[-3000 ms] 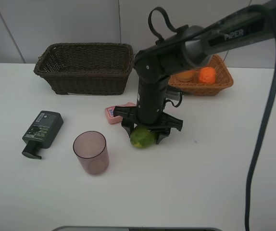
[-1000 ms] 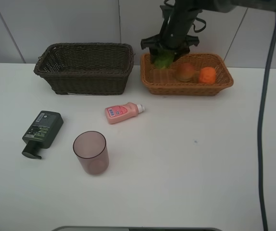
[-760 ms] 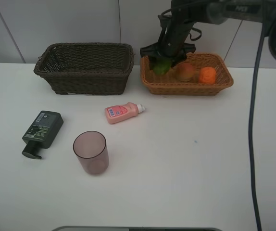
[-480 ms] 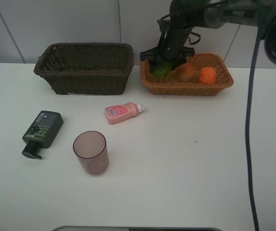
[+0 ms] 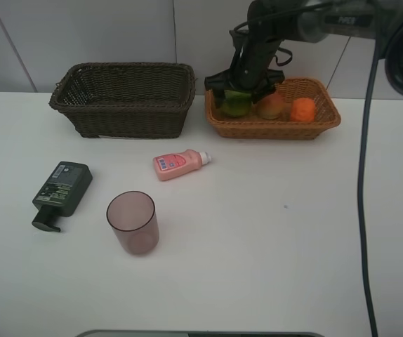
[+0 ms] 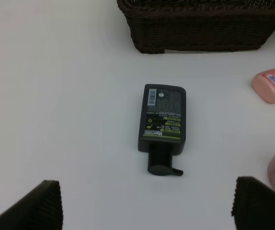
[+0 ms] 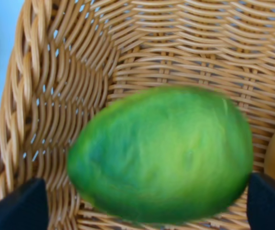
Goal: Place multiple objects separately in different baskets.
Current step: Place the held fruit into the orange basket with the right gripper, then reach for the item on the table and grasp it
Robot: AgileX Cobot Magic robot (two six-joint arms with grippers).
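Observation:
My right gripper point(image 5: 242, 88) hangs open over the left end of the orange-tan basket point(image 5: 324, 118). The green-yellow fruit point(image 5: 234, 105) lies in it just below the spread fingers, blurred in the right wrist view point(image 7: 161, 153). The peach point(image 5: 273, 105) and orange point(image 5: 302, 109) lie beside it. The dark brown basket point(image 5: 123, 98) holds nothing I can see. The dark green pump bottle point(image 5: 61, 192), pink bottle point(image 5: 179, 163) and mauve cup point(image 5: 133, 222) are on the table. My left gripper point(image 6: 152, 211) is open above the pump bottle point(image 6: 162, 122), out of the high view.
The white table point(image 5: 272, 232) ends at a white wall just behind both baskets. The right arm's black cable point(image 5: 364, 175) hangs down the right side. In the left wrist view the dark basket point(image 6: 200, 28) is beyond the pump bottle.
My right gripper carried the green-yellow fruit from the table's middle to the orange-tan basket, lowered and opened. The fruit now rests in the basket.

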